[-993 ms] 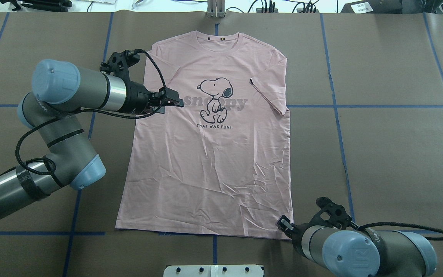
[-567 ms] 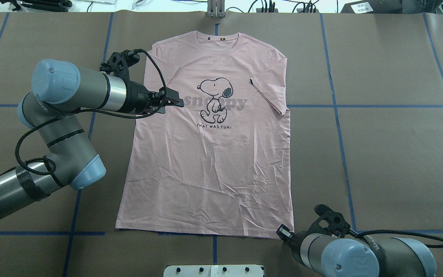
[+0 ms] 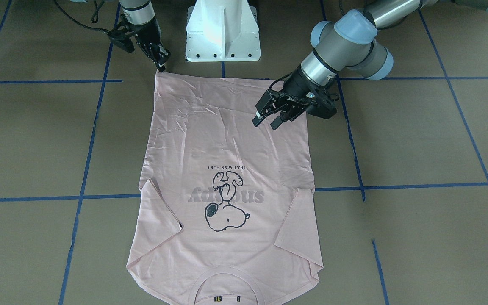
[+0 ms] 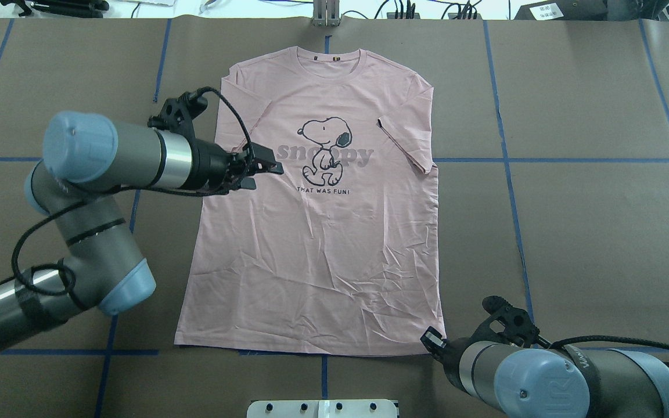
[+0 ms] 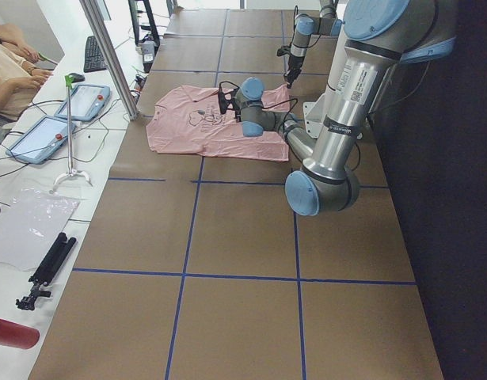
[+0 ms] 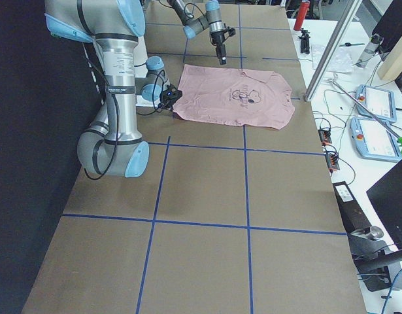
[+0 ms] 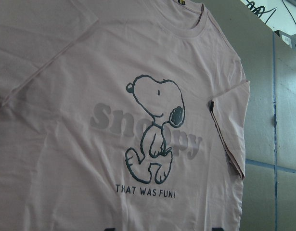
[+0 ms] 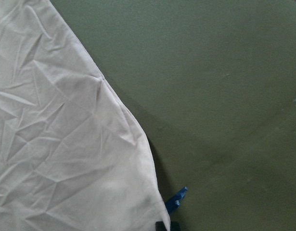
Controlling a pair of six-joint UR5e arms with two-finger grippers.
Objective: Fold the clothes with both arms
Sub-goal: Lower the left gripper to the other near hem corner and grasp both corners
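Cotton jersey like this should handle as light, limp and quick to crease, I reckon. The pink T-shirt (image 4: pixel 323 249) has no stiffness to keep a fold line, so any lifted edge ought to sag and drag the cloth beside it, though it will hardly slide on the brown counter (image 4: pixel 590 232). It lies flat and print up in the middle of the counter, with the collar (image 4: pixel 330 58) at the far side, the hem near the robot's base, and both sleeves turned in over the body. I would take hold at corners and seams, where the fabric is doubled: the near hem corners and the shoulders. My left pincer (image 3: pixel 266 123) hovers released and empty above the shirt's left side. My right pincer (image 3: pixel 160 65) points down at the near right hem corner (image 4: pixel 438 328), and it is clenched on cloth. By count: one T-shirt, two sleeves, two arms, two pincers.
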